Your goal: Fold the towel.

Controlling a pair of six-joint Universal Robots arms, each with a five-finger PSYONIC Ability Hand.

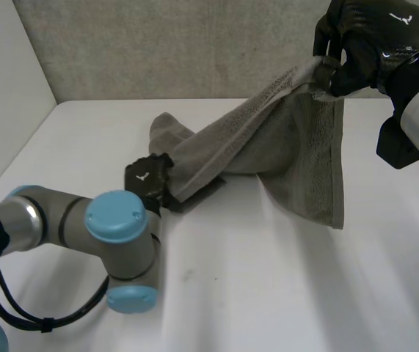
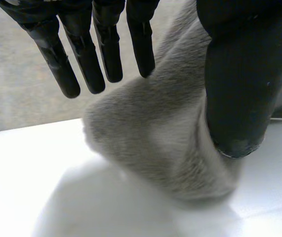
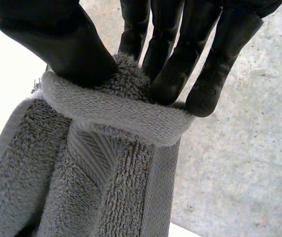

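A grey towel (image 1: 268, 139) stretches in the air from the table up to the back right. My right hand (image 1: 363, 44) is raised high there and pinches a hemmed edge of the towel (image 3: 111, 173) between thumb and fingers (image 3: 170, 74); one part hangs down below it. The towel's low end rests on the table at my left hand (image 1: 147, 180). In the left wrist view the left hand (image 2: 89, 59) has straight, spread fingers above the towel (image 2: 155, 138), which bunches between them and the thumb; the thumb lies against the cloth.
The white table (image 1: 268, 279) runs to a grey wall (image 1: 180, 51) at the back and a white side wall on the left. My left arm (image 1: 114, 227) lies across the table's front left.
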